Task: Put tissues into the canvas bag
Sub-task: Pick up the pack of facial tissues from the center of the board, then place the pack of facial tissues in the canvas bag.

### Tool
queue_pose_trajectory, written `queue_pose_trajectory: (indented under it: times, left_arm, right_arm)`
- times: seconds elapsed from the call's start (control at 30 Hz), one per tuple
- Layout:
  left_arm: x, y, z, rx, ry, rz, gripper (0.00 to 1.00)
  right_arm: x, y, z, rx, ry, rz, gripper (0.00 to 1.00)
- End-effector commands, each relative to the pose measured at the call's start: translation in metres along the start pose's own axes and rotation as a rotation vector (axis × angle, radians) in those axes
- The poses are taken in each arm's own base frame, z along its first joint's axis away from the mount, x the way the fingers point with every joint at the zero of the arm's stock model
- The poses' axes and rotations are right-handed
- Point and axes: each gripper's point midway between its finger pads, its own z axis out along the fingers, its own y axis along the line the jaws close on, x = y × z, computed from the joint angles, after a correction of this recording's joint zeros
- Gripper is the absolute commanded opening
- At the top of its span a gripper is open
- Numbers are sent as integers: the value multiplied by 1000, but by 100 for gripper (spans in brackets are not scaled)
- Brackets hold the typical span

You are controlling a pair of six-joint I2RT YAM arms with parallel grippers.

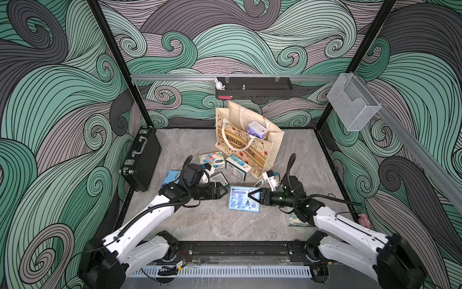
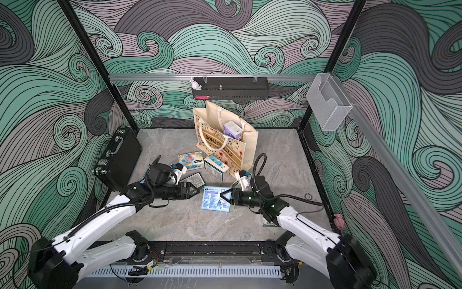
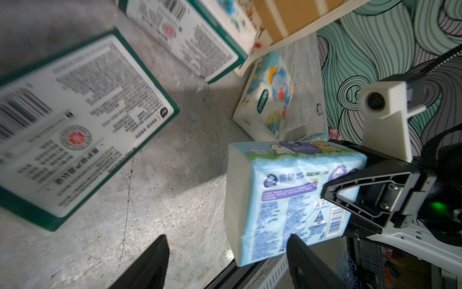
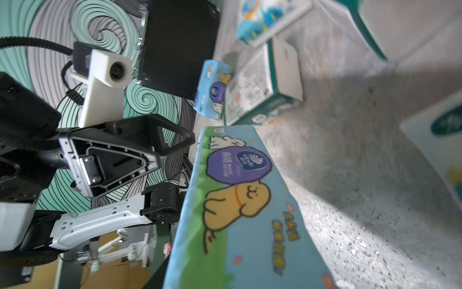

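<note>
Seven tissues [image 1: 240,203], one canvas bag [image 1: 275,147], two claws [image 1: 226,193] [image 1: 250,194]

pack [image 1: 256,130] in bag [image 1: 275,146], briefcase [image 1: 142,157] to L

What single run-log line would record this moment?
left gripper: open | right gripper: shut on light blue pack | canvas bag: upright, purple pack inside

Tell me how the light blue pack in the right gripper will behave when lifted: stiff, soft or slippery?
Probably soft: the light blue pack shows creased wrap where the right gripper pinches it, so it may dent. Its glossy film could slip. It looks flat-sided, so rolling seems unlikely.
</note>
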Motion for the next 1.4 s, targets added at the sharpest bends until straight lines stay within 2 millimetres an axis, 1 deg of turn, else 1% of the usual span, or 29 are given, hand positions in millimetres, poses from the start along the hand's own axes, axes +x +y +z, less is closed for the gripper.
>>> queue_pose_trajectory:
  times: [0.0, 0.07, 0.1, 0.13, 0.2, 0.23, 0.27, 0.33, 0.4, 0.5, 0.53, 0.57, 0.63, 0.7, 0.8, 0.93, 0.97, 1.13, 1.23, 1.27, 1.3, 1.33, 1.37]
  left_arm:
    - [-3, 12, -42, -126, -85, 71, 80]
    - [-9, 3, -68, -127, -144, 126, 84]
    - [-10, -2, -77, -122, -163, 158, 84]
    - [-9, -6, -86, -115, -174, 199, 84]
    - [-3, -15, -95, -76, -175, 281, 83]
    - [1, -20, -98, -46, -178, 317, 82]
    - [4, -23, -100, -23, -185, 331, 81]
    - [8, -31, -102, 37, -208, 355, 80]
    - [8, -35, -105, 56, -227, 371, 80]
    - [7, -29, -105, 25, -229, 365, 79]
    - [7, -28, -104, 20, -224, 361, 79]
    - [7, -28, -103, 19, -220, 360, 79]
    - [7, -27, -101, 13, -208, 360, 79]
    - [7, -26, -101, 8, -206, 359, 79]
    - [7, -22, -101, -13, -211, 354, 79]
    - [7, -24, -104, -3, -220, 362, 78]
    - [7, -25, -105, 1, -222, 363, 78]
    - [8, -26, -103, 10, -215, 361, 78]
    - [8, -26, -101, 11, -205, 360, 78]
    - [8, -26, -101, 10, -206, 361, 78]
    - [8, -25, -102, 10, -208, 361, 78]
    - [8, -26, -102, 9, -211, 361, 78]
    - [8, -25, -101, 6, -209, 361, 78]
  right_arm:
    - [-33, 37, -40, 103, -45, -220, 54]
    - [-60, 63, -56, 145, -66, -325, 54]
    - [-72, 73, -60, 163, -76, -370, 54]
    - [-87, 85, -66, 181, -95, -419, 54]
    - [-120, 104, -70, 220, -135, -501, 54]
    - [-135, 110, -68, 245, -149, -541, 54]
    - [-150, 119, -70, 261, -177, -582, 54]
    - [-182, 123, -61, 310, -204, -641, 54]
    - [-209, 127, -50, 338, -216, -685, 54]
    - [-248, 123, -38, 433, -229, -759, 54]
    - [-261, 122, -37, 472, -239, -782, 54]
    - [-270, 116, -33, 508, -239, -795, 54]
    - [-291, 114, -30, 555, -268, -812, 53]
    - [-306, 108, -23, 585, -279, -824, 53]
    - [-320, 96, -9, 623, -257, -844, 53]
    - [-331, 82, 7, 664, -223, -871, 53]
    - [-335, 82, 9, 664, -227, -881, 53]
    - [-348, 72, 28, 683, -209, -928, 54]
    - [-355, 66, 35, 702, -207, -947, 54]
    - [-357, 65, 37, 703, -206, -951, 56]
    - [-359, 63, 37, 708, -211, -950, 63]
    - [-362, 60, 36, 720, -216, -943, 72]
    - [-363, 59, 35, 727, -221, -935, 78]
